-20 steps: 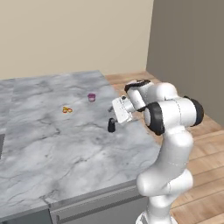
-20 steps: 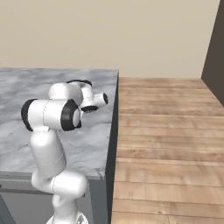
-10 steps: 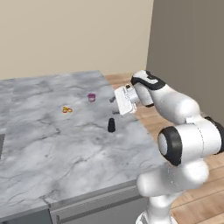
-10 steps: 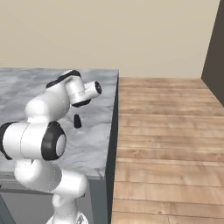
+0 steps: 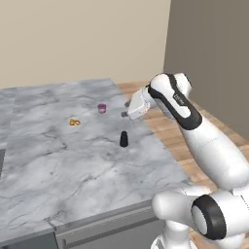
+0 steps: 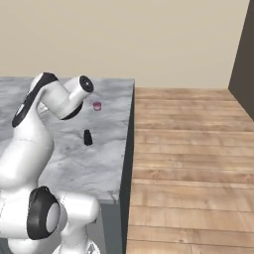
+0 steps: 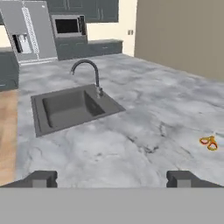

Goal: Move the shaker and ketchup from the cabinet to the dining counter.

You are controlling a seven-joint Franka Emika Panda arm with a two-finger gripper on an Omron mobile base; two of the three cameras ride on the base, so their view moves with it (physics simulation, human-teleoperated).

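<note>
Gripper [image 7: 111, 178] spread wide, holding nothing, raised above dining counter [image 5: 58, 160]. Shaker [image 5: 124, 139] upright on counter marble, near right edge, just below and apart from gripper [image 5: 127, 111]. Beyond shaker: small pink cup [image 5: 101, 108]; left of cup, yellow-red scissors [image 5: 74, 122]. Farther along counter in hand view: inset sink [image 7: 70, 107] with curved faucet [image 7: 87, 72].
</note>
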